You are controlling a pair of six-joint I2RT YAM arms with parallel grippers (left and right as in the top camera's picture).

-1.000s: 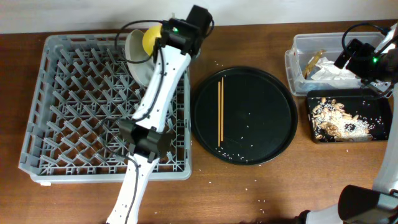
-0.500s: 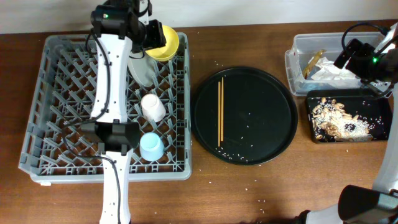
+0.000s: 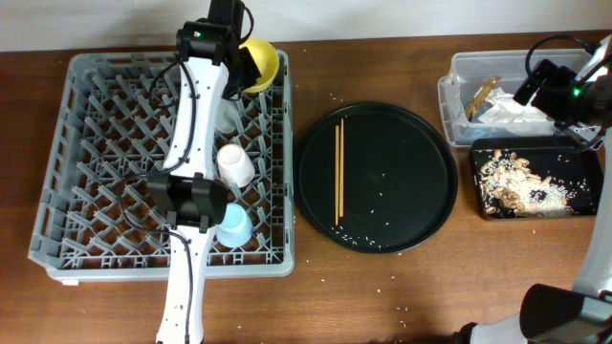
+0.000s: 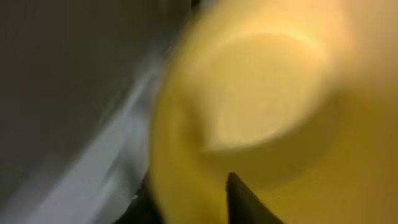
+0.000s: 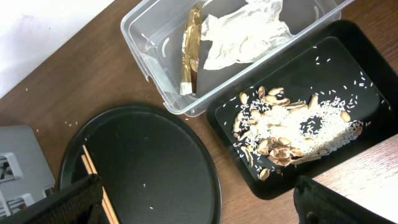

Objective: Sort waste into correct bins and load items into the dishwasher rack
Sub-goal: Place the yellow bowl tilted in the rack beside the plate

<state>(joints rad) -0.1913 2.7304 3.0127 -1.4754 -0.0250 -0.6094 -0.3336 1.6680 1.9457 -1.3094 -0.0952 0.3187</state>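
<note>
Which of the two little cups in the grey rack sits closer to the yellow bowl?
The white cup: it stands between the yellow bowl and the light-blue cup, which is by the near edge of the rack.

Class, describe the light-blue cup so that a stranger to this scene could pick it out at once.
In the overhead view, find the large grey dishwasher rack on the left of the table. Near its lower right corner sits the light-blue cup. Its colour sets it apart: the white cup just above it is the only other cup there.
</note>
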